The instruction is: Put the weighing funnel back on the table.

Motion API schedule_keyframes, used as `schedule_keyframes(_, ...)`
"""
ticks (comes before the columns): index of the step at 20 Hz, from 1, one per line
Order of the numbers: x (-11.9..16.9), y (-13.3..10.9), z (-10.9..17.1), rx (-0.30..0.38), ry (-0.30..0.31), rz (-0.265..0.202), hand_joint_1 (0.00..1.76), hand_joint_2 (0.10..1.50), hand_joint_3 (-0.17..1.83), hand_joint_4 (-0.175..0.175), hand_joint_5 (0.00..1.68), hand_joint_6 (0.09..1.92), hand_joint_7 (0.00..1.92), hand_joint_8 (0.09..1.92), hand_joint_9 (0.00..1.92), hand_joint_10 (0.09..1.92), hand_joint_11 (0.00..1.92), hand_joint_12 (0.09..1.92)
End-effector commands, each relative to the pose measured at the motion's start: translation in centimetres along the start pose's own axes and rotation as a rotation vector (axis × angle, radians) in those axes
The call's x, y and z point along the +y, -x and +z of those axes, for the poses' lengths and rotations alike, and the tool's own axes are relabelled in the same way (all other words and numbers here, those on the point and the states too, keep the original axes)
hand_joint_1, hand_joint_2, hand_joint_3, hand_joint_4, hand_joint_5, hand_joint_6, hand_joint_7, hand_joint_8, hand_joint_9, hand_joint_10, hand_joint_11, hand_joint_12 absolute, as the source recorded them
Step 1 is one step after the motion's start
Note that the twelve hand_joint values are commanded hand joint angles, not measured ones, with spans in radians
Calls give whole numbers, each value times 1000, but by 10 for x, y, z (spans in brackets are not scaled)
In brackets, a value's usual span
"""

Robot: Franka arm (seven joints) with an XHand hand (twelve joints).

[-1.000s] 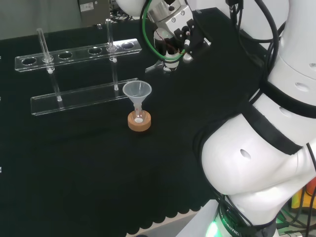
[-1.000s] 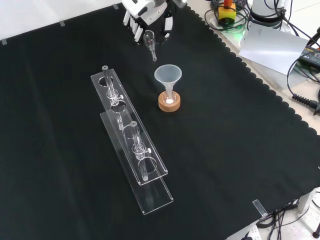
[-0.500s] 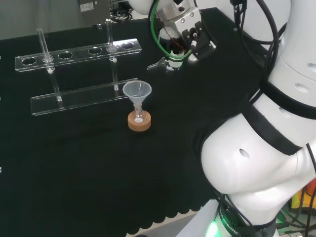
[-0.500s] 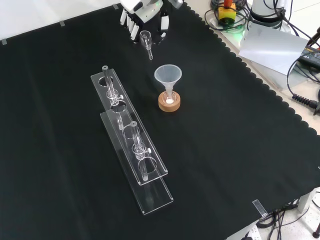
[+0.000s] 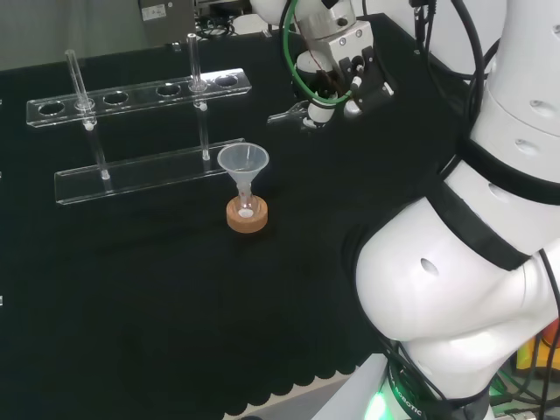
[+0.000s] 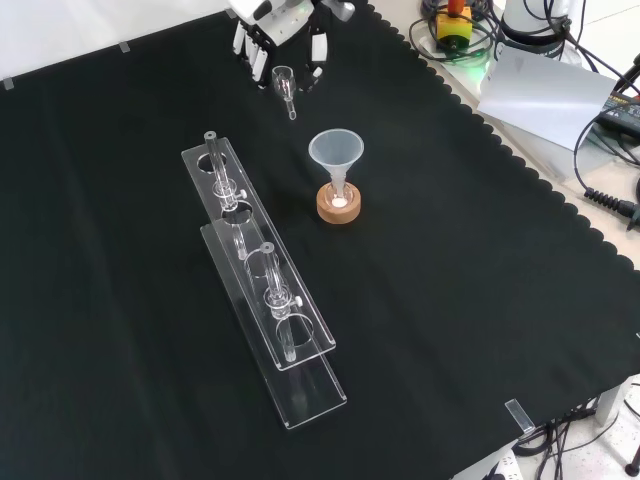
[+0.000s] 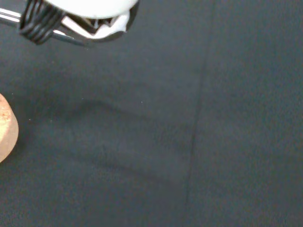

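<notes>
The hand [image 6: 280, 30] hangs over the far edge of the black cloth in the front view, its fingers curled round the weighing funnel [image 6: 285, 88], a small clear scoop whose stem points down toward the camera. In the head view the hand [image 5: 337, 74] sits right of the rack, with the weighing funnel [image 5: 291, 113] sticking out to its left above the cloth. A blurred white part of the hand [image 7: 85, 14] shows in the wrist view over bare cloth.
The big funnel [image 6: 336, 155] stands in a small flask on a cork ring [image 6: 339, 204], nearer than the hand in the front view. A clear tube rack [image 6: 262, 290] lies to the left. The cork ring's edge [image 7: 5, 135] shows in the wrist view.
The hand has carried the weighing funnel away from the big funnel: rightward in the head view, left in the front view.
</notes>
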State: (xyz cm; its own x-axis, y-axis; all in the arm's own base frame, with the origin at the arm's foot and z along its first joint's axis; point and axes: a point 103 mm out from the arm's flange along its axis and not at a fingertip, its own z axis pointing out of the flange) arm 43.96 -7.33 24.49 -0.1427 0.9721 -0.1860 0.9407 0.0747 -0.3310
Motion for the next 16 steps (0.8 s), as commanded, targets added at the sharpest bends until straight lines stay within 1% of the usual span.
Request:
schedule_keyframes(1, 12, 10, 16, 41, 0, 2, 1087, 677, 733, 175, 1143, 936, 1078, 662, 1153, 342, 806, 1103)
schedule_keyframes(5, 19, 15, 25, 49, -6, 4, 1087, 677, 733, 175, 1143, 937, 1077, 663, 1152, 343, 806, 1104)
schedule_keyframes(6, 21, 14, 28, 52, -11, -4, 1087, 678, 733, 175, 1143, 937, 1077, 664, 1152, 343, 806, 1104)
schedule_keyframes(8, 25, 16, 33, 59, -14, -6, 1087, 678, 734, 175, 1143, 938, 1077, 664, 1152, 343, 807, 1104)
schedule_keyframes(13, 37, 20, 43, 92, -18, -2, 1087, 677, 734, 175, 1142, 939, 1076, 665, 1151, 343, 808, 1105)
schedule_keyframes(16, 45, 22, 49, 114, -16, -11, 1087, 677, 735, 175, 1142, 939, 1076, 666, 1151, 344, 809, 1106)
